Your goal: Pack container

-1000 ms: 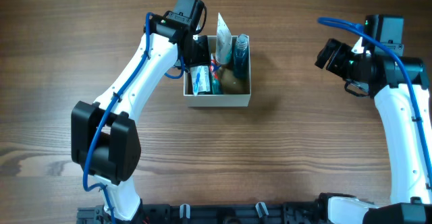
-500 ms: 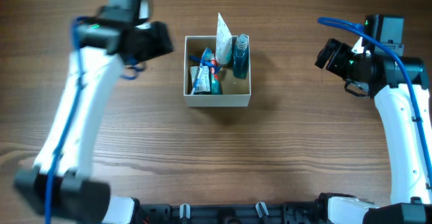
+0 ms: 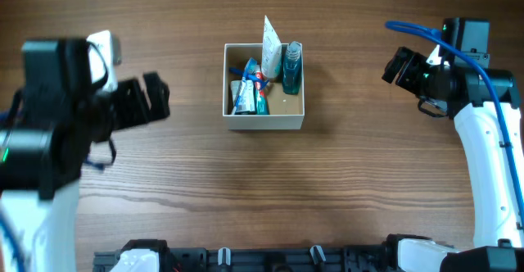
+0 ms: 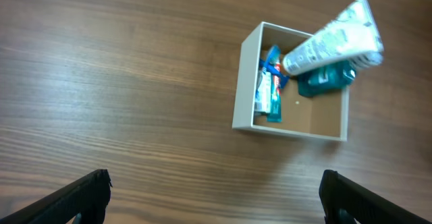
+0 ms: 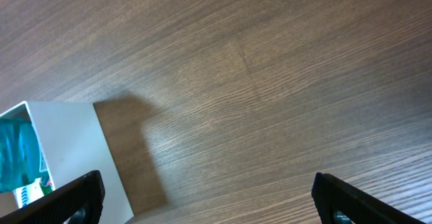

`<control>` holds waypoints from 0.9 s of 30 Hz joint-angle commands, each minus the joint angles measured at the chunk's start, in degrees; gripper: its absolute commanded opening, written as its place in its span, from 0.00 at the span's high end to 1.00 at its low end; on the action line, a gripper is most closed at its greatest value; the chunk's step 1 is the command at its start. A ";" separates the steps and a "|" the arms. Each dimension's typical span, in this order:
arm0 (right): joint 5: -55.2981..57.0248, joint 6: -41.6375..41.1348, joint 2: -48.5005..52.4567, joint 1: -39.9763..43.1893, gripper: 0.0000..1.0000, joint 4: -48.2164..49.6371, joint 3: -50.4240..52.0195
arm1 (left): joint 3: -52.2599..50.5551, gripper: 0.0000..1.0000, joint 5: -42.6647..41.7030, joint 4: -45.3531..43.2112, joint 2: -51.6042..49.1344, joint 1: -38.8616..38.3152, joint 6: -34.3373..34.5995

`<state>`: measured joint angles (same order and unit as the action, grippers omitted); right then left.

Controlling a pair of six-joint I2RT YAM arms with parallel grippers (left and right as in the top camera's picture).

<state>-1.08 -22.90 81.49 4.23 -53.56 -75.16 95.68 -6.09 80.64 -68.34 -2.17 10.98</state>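
Left gripper (image 3: 146,100) is spread wide and empty, aimed right toward the container (image 3: 264,122). Its arm is high, close under the overhead camera. Right gripper (image 3: 398,65) is likewise wide apart, holding nothing, well right of the box and pointing left. The container sits mid-tabletop (image 3: 344,190), open side up, walls along and across the wood grain — a white tube (image 3: 272,43) stands on end at its far wall.

White-shelled left arm (image 3: 37,223) and right arm (image 3: 491,174) with black joints; black left gripper (image 3: 160,98) and right gripper (image 3: 390,69); thin blue cable (image 3: 409,24) at two o'clock.
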 commanded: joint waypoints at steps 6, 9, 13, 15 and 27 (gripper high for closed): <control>-0.31 0.24 0.04 0.13 0.00 0.20 -0.37 | 0.02 0.00 1.16 6.27 8.52 0.07 -3.34; -0.31 0.24 0.04 0.13 0.00 0.22 -0.37 | 0.00 0.00 3.30 8.41 11.04 0.07 -3.28; -0.31 0.24 0.04 0.13 0.00 0.22 -0.37 | -1.09 0.00 5.20 5.62 14.38 0.11 -3.32; -0.31 0.24 0.04 0.13 0.00 0.24 -0.37 | -3.41 0.00 6.25 2.80 16.41 0.17 -3.48; -0.31 0.24 0.04 0.13 0.00 0.22 -0.37 | -45.13 0.00 -0.24 -27.39 40.28 6.36 -6.51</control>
<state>-1.10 -22.90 81.49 4.23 -53.56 -75.16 62.74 -2.46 59.00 -34.65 3.64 6.02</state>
